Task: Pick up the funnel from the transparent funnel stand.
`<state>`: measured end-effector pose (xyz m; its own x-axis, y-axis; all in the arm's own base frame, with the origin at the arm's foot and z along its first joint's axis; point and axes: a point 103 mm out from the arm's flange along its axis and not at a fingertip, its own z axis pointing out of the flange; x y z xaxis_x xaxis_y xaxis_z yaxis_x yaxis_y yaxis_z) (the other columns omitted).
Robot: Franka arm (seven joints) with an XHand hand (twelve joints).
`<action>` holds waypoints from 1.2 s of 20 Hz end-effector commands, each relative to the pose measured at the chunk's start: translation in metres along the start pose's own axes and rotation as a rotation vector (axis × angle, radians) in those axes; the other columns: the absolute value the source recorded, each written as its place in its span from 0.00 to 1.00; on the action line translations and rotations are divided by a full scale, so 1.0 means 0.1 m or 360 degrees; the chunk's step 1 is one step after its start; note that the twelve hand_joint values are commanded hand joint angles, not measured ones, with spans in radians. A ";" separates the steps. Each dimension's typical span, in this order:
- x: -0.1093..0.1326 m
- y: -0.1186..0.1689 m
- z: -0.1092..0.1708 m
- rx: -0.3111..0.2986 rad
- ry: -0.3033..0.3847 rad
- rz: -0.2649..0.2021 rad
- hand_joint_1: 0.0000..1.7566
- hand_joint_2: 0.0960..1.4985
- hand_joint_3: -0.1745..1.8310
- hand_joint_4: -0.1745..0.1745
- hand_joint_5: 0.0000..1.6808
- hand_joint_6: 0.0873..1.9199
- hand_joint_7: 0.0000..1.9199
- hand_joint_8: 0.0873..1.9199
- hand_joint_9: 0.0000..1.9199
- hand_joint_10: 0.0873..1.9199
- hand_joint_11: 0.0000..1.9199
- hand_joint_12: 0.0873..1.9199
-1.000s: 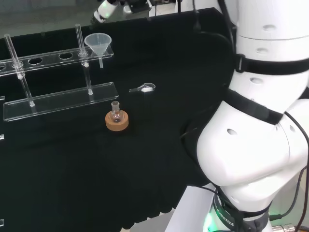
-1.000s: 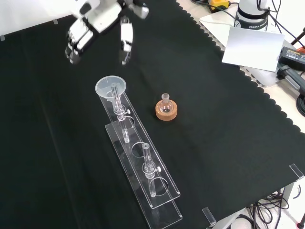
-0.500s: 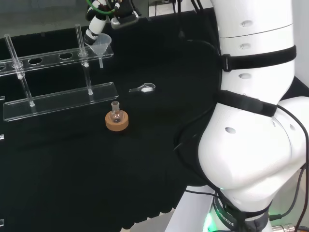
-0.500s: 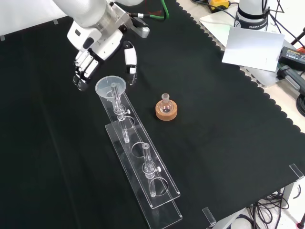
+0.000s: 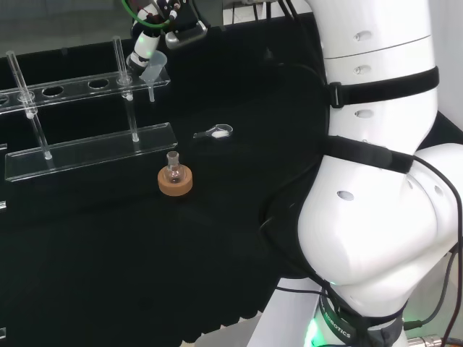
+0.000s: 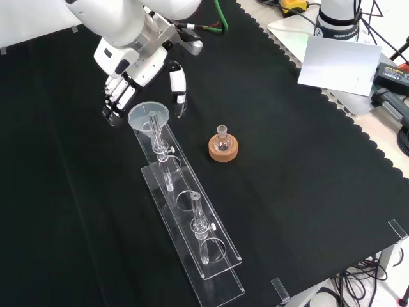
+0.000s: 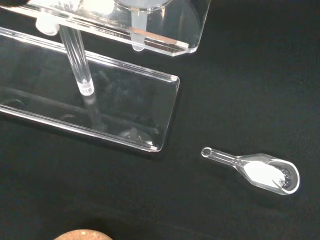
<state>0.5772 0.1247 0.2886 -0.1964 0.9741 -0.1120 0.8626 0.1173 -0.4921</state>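
The funnel [image 6: 148, 117] is clear and shaped like a cone, with a wide round rim on top and a thin tube below. It is seen sitting in the end hole of the stand [image 6: 192, 220], at the end nearest the hand [image 6: 131, 70]. The stand is made of clear, smooth plastic: a long flat base, a top bar with round holes, and thin posts between them. A small glass flask [image 6: 222, 135] is set on a round cork ring [image 6: 223, 148] beside the stand. In the wrist view a clear scoop [image 7: 260, 171] with white powder is seen lying on the black cloth of the tabletop [image 6: 300, 160].

The fingers [image 6: 117, 96] are held apart and nearly straight, on one side of the funnel's rim, with the thumb [image 6: 178, 88] on the other side. No touch on the funnel can be made out.

Compared with half a second ago, the hand has been brought lower and closer round the funnel. The funnel has not been moved.
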 end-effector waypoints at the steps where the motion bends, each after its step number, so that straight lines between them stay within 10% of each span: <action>1: 0.00 0.07 0.06 0.0046 -0.0044 0.0019 0.34 0.44 0.18 0.47 0.00 0.00 0.00 0.11 0.00 0.43 0.12 0.80; 24: 0.01 0.19 0.16 0.0105 -0.0211 0.0063 0.37 0.43 0.20 0.41 0.07 0.00 0.02 0.32 0.13 0.39 0.15 0.78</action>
<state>0.5857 0.1255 0.2675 -0.2249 0.9469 -0.2298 0.8395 0.0686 -0.5390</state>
